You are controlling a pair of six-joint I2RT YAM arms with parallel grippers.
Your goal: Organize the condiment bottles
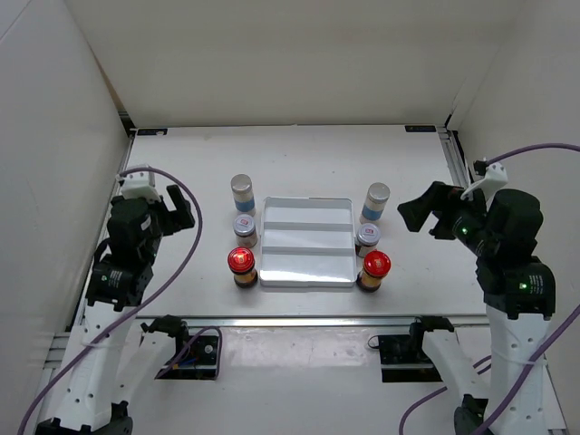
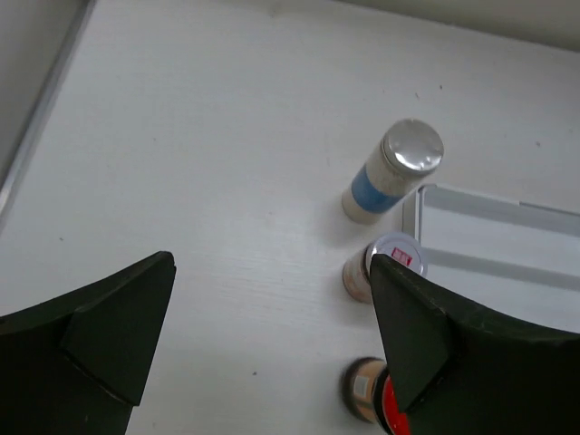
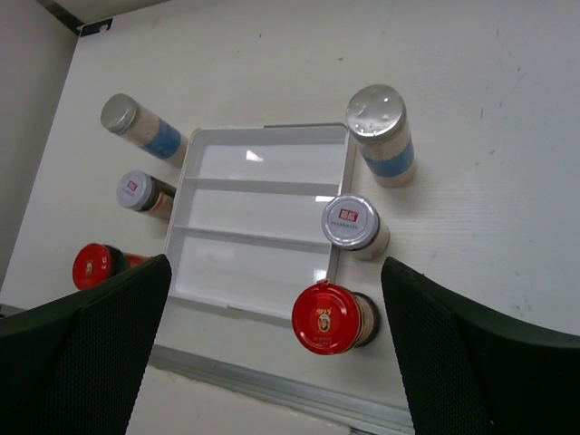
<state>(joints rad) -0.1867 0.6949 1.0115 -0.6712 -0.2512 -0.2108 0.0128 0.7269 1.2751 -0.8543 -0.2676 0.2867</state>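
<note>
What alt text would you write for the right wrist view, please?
An empty white tray is flanked by two rows of condiment bottles, each row a tall silver-capped jar, a short labelled-lid jar and a red-capped jar. The open right tool's dark fingers frame the lower corners.

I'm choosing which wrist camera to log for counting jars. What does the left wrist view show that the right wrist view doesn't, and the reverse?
Only the left wrist view: the left hand, open.
Only the right wrist view: the right hand, open, and the three jars right of the white tray, namely the right tall jar, right short jar and right red-capped jar; also the tray's whole outline.
Both: the tray, the left tall jar, left short jar and left red-capped jar, which is partly hidden in the left view.
</note>
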